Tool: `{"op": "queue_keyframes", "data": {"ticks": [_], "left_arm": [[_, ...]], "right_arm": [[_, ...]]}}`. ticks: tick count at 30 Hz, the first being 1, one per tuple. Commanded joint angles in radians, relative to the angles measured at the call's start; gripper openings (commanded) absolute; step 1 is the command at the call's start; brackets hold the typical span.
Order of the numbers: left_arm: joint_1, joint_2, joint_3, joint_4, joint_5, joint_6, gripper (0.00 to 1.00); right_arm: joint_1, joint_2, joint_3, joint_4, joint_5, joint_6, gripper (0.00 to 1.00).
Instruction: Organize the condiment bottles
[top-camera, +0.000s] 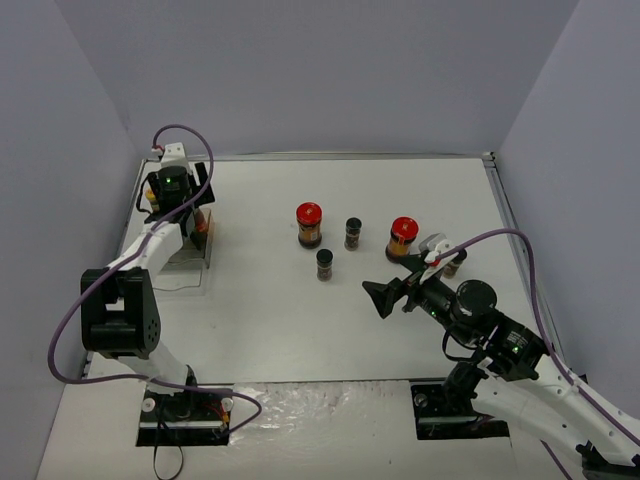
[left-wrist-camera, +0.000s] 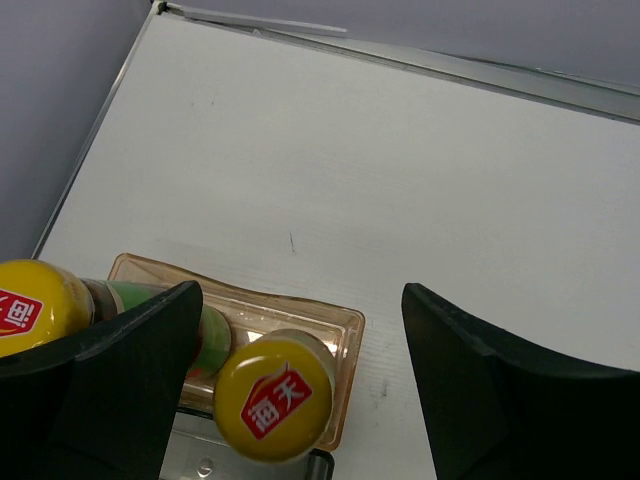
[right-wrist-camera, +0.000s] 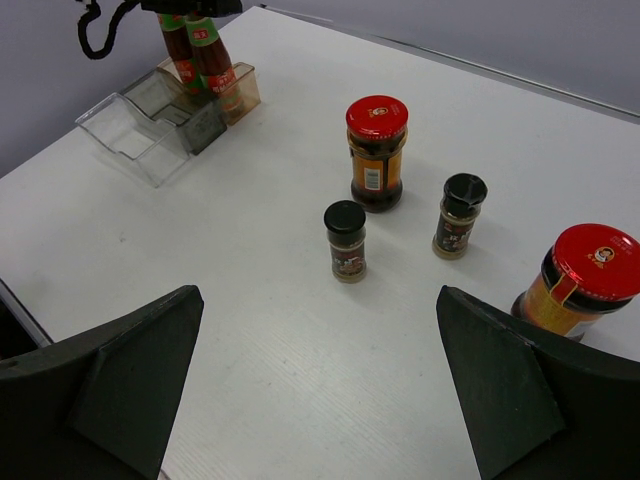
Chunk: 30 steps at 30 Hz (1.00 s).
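The spice jar (right-wrist-camera: 345, 240) standing on the counter (right-wrist-camera: 250, 340) ahead of the wide-open, empty right hand (right-wrist-camera: 318, 300) could be toppled into the red-lidded jar (right-wrist-camera: 377, 150) beyond if gripped off-centre.

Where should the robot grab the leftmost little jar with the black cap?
Take the small black-capped jar by its round body, just below the cap. It stands upright with free room on both sides, so the open right gripper could probably come in from the near side, one finger on each side.
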Motion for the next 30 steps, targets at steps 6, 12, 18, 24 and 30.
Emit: {"op": "queue_keyframes", "data": {"ticks": [6,12,18,24,30], "left_arm": [[-0.003,-0.164,0.087,-0.081,0.008,-0.023,0.97],[-0.019,-0.275,0.183,-0.314,0.105,-0.066,0.97],[-0.123,-0.331,0.229,-0.474,0.273,-0.085,0.97],[-0.288,-0.278,0.263,-0.526,0.323,-0.080,0.97],[-0.447,-0.149,0.312,-0.509,0.264,-0.072,0.97]], "right_arm": [[-0.001,0.001,0.002,0.076,-0.014,0.023,1.00],[0.001,-0.011,0.001,0.078,-0.024,0.034,1.00],[0.001,-0.038,-0.007,0.076,-0.016,0.044,1.00],[0.001,-0.059,-0.015,0.068,-0.002,0.052,1.00],[0.001,-0.074,-0.021,0.065,0.003,0.064,1.00]]}}
